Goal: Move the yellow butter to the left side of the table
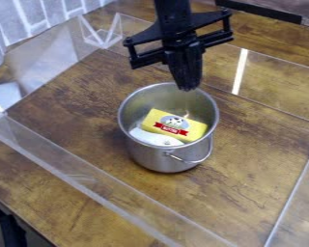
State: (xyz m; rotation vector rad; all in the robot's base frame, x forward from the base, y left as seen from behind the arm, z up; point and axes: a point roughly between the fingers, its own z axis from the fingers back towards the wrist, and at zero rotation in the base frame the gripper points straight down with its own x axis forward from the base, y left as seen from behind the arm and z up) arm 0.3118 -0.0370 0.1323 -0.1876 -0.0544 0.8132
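Observation:
The yellow butter (pixel 170 124), a flat yellow packet with a red-and-white label, lies tilted inside the round steel pot (pixel 160 157) near the middle of the table (pixel 67 111). My gripper (pixel 187 83) hangs just above the pot's far rim, pointing down. Its dark fingers are pressed together and shut, with nothing between them. The butter is not touched by the gripper. The black arm runs up out of the top of the view.
Clear plastic sheets edge the table along the front left (pixel 80 178) and the back (pixel 105 29). The pot's wire handle (pixel 183 152) hangs on its near side. A pale surface (pixel 5 92) lies beyond the left edge.

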